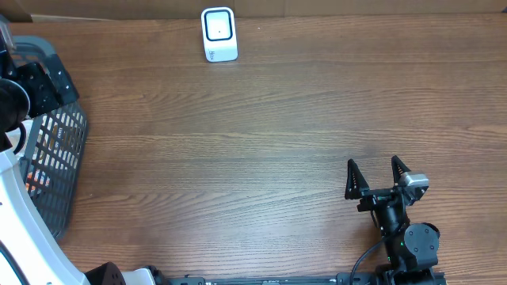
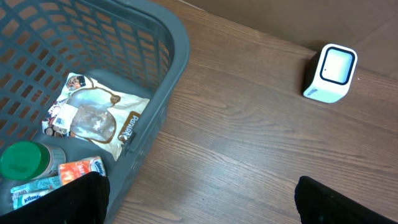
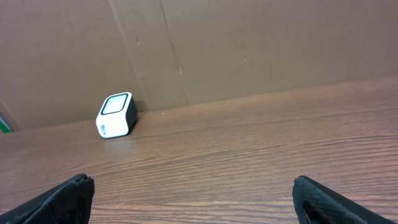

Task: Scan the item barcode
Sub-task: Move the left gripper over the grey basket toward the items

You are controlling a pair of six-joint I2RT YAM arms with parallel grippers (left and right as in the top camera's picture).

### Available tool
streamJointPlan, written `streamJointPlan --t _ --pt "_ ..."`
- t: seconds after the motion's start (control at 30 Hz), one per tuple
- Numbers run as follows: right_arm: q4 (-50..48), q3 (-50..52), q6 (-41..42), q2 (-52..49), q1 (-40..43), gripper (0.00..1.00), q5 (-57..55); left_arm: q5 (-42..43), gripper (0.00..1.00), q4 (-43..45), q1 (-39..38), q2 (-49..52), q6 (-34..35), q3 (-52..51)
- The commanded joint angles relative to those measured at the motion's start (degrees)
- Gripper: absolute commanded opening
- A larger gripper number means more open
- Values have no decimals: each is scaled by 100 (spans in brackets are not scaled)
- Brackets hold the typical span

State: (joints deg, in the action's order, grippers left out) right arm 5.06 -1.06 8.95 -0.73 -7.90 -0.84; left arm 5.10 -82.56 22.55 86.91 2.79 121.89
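The white barcode scanner [image 1: 219,34] stands upright at the table's far edge; both wrist views also show this scanner [image 2: 331,73] [image 3: 116,115]. A grey basket [image 2: 168,37] at the far left holds several items: a white snack bag [image 2: 96,118], a green-lidded jar [image 2: 23,160], an orange packet [image 2: 81,168] and a tissue pack [image 2: 31,188]. My left gripper [image 2: 202,202] hangs open over the basket's right rim and the bare wood beside it, holding nothing. Near the front right, my right gripper [image 1: 379,176] stands open and empty, facing the scanner from far off.
A brown cardboard wall [image 3: 249,43] closes off the back of the table. The basket [image 1: 63,150] reaches past the left edge of the overhead view, with the left arm [image 1: 32,87] above it. Wood tabletop [image 1: 261,142] lies between basket, scanner and right gripper.
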Motion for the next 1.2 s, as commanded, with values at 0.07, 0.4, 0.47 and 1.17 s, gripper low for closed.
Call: streamJointPlan --t 0.07,0.4,0.47,1.17 --pt "-42 59 4 57 24 100 4 -83 100 -13 37 -2 -114 133" --pt "-42 59 4 57 24 100 4 -81 100 -37 37 -2 -114 133" --pt "-42 59 4 57 24 100 4 -79 100 -37 35 -2 -114 133" --pt "-42 59 4 57 24 100 4 197 100 658 37 -2 -350 385"
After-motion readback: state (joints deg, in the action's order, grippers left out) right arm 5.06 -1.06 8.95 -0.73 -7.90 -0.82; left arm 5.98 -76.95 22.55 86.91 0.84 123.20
